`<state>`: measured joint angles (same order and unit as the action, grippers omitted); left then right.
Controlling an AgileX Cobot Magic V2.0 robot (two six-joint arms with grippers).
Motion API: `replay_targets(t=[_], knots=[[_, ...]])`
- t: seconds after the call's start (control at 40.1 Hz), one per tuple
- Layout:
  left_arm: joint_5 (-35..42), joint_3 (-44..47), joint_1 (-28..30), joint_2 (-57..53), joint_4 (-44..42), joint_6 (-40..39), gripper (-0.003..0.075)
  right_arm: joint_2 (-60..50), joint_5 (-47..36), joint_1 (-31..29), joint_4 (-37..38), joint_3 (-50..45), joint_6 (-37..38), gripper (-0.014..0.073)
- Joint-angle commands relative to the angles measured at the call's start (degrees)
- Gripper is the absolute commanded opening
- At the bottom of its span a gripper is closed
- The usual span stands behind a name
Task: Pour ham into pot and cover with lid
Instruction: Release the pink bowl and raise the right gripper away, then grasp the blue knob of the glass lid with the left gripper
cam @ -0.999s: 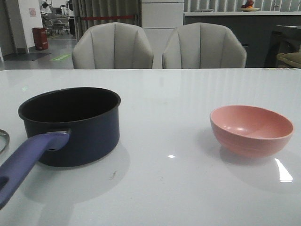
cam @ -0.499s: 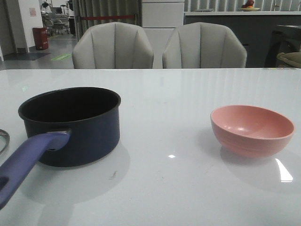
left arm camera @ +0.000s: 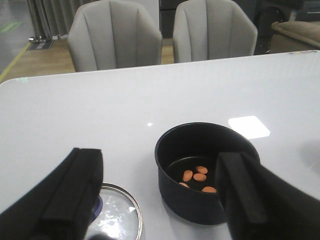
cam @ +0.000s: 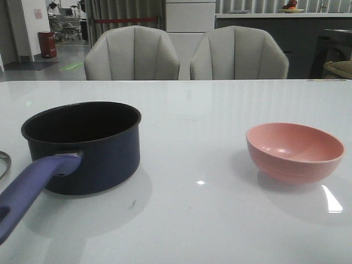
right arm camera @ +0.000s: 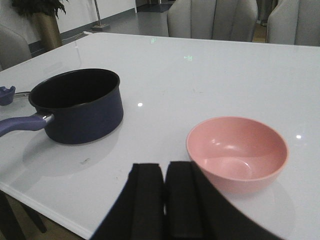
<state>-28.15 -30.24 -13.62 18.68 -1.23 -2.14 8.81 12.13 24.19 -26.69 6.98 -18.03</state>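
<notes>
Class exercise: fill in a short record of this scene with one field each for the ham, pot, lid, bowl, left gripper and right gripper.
ham: orange-pink slices lying inside the pot
pot: dark navy pot, upright on the white table, uncovered
lid: glass lid on the table beside the pot, not on it
bowl: pink bowl, upright, empty
left gripper: left gripper open, above lid and pot
right gripper: right gripper shut, holding nothing, near the bowl

Probably an office or showroom: grey padded chairs behind a white table, corridor beyond
</notes>
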Motion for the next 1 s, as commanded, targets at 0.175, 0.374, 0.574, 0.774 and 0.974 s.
replay_targets(t=[0.175, 0.374, 0.574, 0.774, 0.974], knots=[[-6.03, -16.60, 8.36, 18.92, -0.08, -4.65, 0.0574, 0.52, -4.65, 0.01, -0.14, 1.48, -0.48, 0.0146], [-13.07, -23.15, 13.95, 32.90, 2.97, -4.77, 0.0573, 0.52, -4.65, 0.01, -0.14, 1.48, -0.48, 0.0146], [-17.02, -28.12, 16.80, 46.65, 4.25, -4.77, 0.0572, 0.52, -4.65, 0.01, -0.14, 1.48, -0.48, 0.0146], [-23.15, -34.02, 18.64, 58.72, 4.50, -4.77, 0.0572, 0.52, -4.65, 0.01, -0.14, 1.48, -0.48, 0.0146], [-24.26, -37.32, 18.89, 66.23, 4.18, -4.85, 0.0572, 0.52, -4.65, 0.01, -0.14, 1.48, -0.48, 0.0146]])
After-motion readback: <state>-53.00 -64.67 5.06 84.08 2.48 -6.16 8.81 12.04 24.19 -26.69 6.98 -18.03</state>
